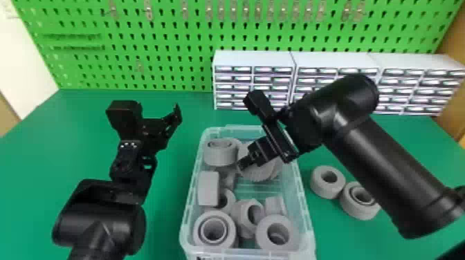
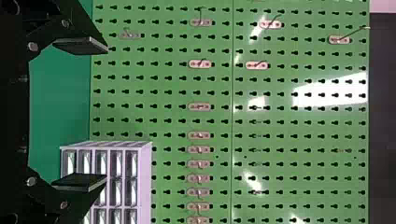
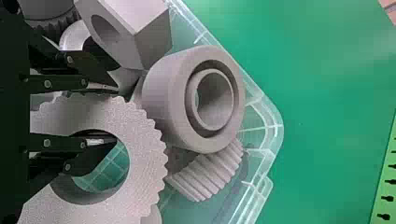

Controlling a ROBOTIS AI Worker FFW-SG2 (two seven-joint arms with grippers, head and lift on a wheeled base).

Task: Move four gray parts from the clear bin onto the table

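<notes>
The right claw point(image 1: 241, 165) pinches a gray gear point(image 1: 259, 174) at the clear bin's point(image 1: 304, 207) far end, the left claw point(image 1: 158, 125) is spread, and two gray rings point(image 1: 323, 190) lie on the bench point(image 1: 166, 207) to the right.

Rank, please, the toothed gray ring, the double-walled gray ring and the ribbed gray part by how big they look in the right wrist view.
Largest to smallest:
1. Toothed gray ring, cut off by the view's edge
2. Double-walled gray ring
3. Ribbed gray part, partly hidden
</notes>
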